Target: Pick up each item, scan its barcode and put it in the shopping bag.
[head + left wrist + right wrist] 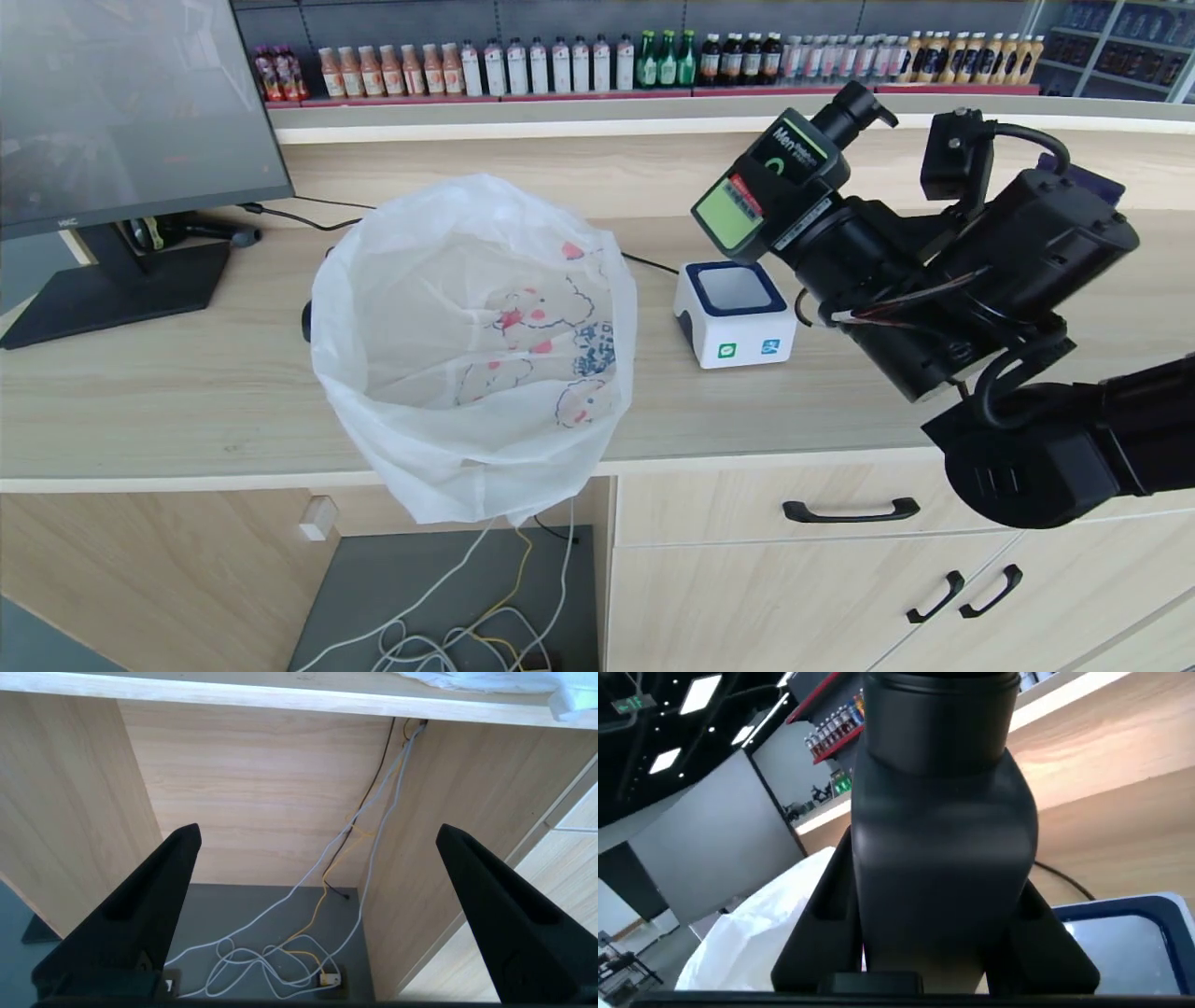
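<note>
A black pump bottle (775,182) with a green label is held tilted in the air, just above and behind the white barcode scanner (735,313) on the counter. My right gripper (817,229) is shut on the bottle's middle; in the right wrist view the bottle (938,831) stands between its fingers (817,924), with the scanner's blue-rimmed top (1130,938) beyond. The white shopping bag (476,341) stands open at the counter's front edge, left of the scanner. My left gripper (318,915) is open below the counter, facing the cable recess.
A monitor (131,103) on a black stand occupies the counter's far left. Shelves of bottles (644,61) line the back wall. Drawers with black handles (850,511) sit under the counter at right. Loose cables (280,961) lie on the floor in the recess.
</note>
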